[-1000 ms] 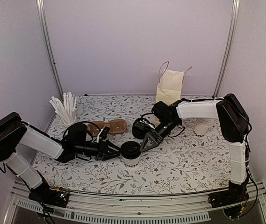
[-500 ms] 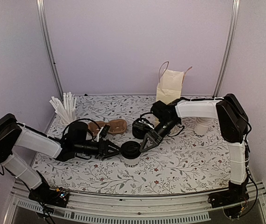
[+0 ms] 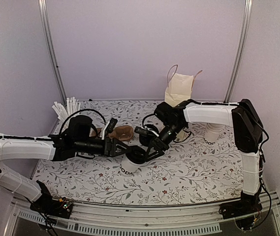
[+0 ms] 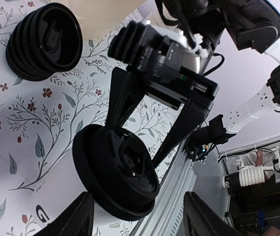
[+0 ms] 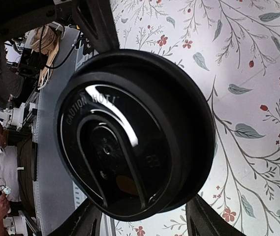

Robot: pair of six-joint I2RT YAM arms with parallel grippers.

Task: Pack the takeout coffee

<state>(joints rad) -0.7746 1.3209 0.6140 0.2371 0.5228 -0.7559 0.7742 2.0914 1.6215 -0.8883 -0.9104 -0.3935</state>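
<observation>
Because the takeout coffee (image 3: 129, 164) leans tilted mid-way along the table (image 3: 199, 183) between left gripper (image 3: 120, 149) and right gripper (image 3: 152, 149) — both part open — grasp its thin, crushable paper wall gently, below the lid (image 3: 138, 154).

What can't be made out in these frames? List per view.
- Grip: whether the left fingers or right fingers touch the takeout coffee; its black lid covers the contact in both wrist views, too small from the top.
- Cup lettering: too small in the top view, mostly turned out of sight in the left wrist view.
- Contents of the paper bag: top view shows only its outside.
- Count of white cups: right arm covers them, top view.
</observation>
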